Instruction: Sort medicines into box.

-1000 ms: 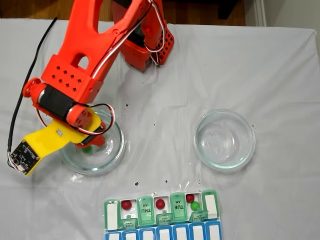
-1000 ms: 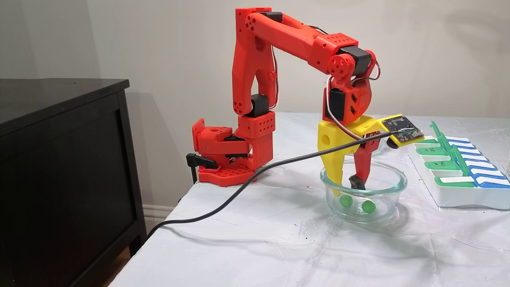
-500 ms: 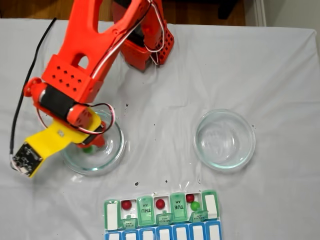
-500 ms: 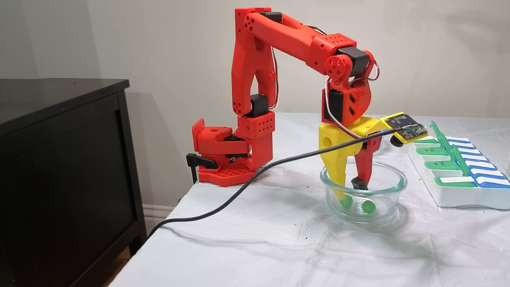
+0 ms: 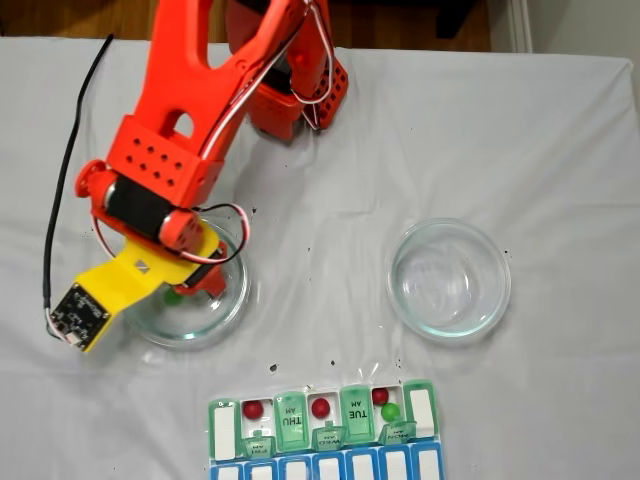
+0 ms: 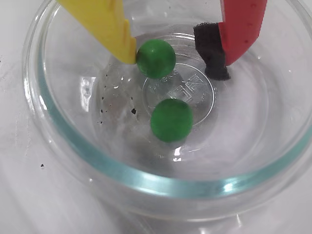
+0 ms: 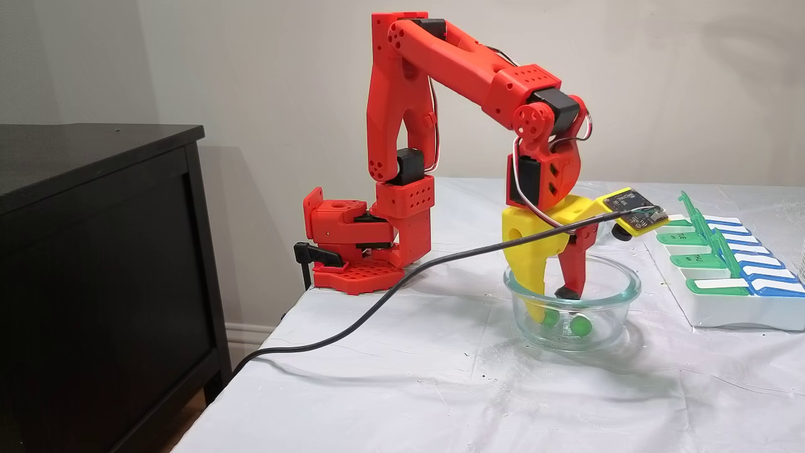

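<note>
**Gripper spread inside the glass dish, one green ball at its yellow finger**

In the wrist view the gripper [image 6: 173,51] reaches down into a round clear glass dish [image 6: 63,146] with its jaws parted wide and nothing clamped between them. To the left, the yellow finger [image 6: 107,24] touches a green ball [image 6: 156,58] with its tip. To the right, the red finger [image 6: 241,27] with its black foam pad [image 6: 210,53] stands apart from that ball. A second green ball [image 6: 171,120] lies free on the dish floor, just below the gap between the fingers in this view. Tiny dark specks dot the glass left of the balls.

In the fixed view from above, the gripper is hidden under the arm's yellow wrist part [image 5: 135,280], over the left dish [image 5: 190,325]. Well apart to its right sits another glass dish [image 5: 449,278] on the white surface [image 5: 560,150]. Below and to the right of the gripper stands the box [image 5: 325,425], its open compartments holding three red balls [image 5: 253,409] [image 5: 320,408] [image 5: 380,396] and one green ball [image 5: 390,411].

In the fixed side view, the gripper [image 7: 552,302] points straight down into the dish [image 7: 604,327], with the box [image 7: 723,277] off to its right.
</note>
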Robot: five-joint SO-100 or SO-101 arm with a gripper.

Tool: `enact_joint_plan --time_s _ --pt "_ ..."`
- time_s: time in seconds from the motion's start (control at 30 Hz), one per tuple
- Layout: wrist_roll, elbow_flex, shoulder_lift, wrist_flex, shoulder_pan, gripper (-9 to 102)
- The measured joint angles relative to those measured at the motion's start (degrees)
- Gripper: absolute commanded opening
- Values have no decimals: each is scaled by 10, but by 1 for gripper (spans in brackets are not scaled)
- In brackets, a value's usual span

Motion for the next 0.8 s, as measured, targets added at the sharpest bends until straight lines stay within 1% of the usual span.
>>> enact_joint_plan --time_s 0.37,0.8 --pt "8 35 19 -45 -10 25" --pt "12 35 19 -59 -10 26"
